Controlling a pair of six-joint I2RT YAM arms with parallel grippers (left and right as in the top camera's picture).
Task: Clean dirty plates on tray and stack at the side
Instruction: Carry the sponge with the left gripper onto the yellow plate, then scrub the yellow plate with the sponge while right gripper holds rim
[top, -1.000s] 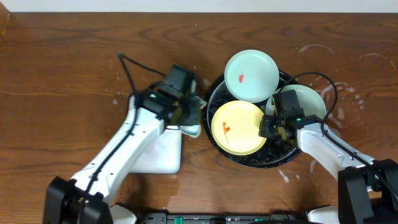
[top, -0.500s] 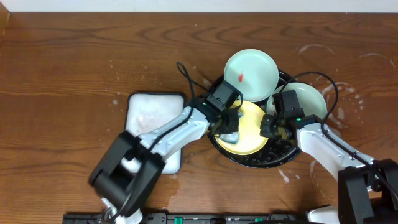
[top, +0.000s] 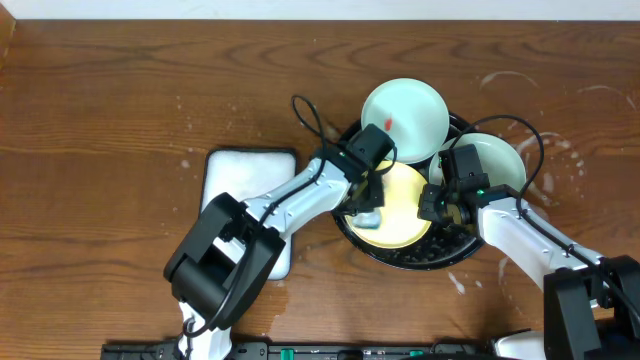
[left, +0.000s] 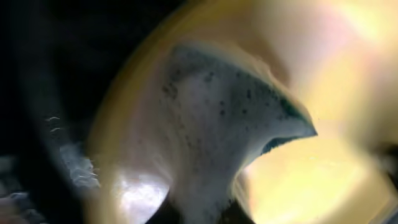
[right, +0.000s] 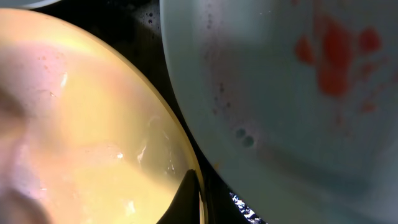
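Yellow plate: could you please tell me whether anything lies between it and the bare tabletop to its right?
Yes: right of the yellow plate come the tray with its raised rim and a pale green plate lying at that rim.

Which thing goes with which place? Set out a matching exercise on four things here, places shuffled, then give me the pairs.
Things:
1. yellow plate
2. sponge
3. white dish
4. smeared green plate

Places:
A. on the table, left of the tray
B. in the middle of the tray
C. overlapping the tray's far rim
D. pressed on the yellow plate

Pairs: 1-B, 2-D, 3-A, 4-C
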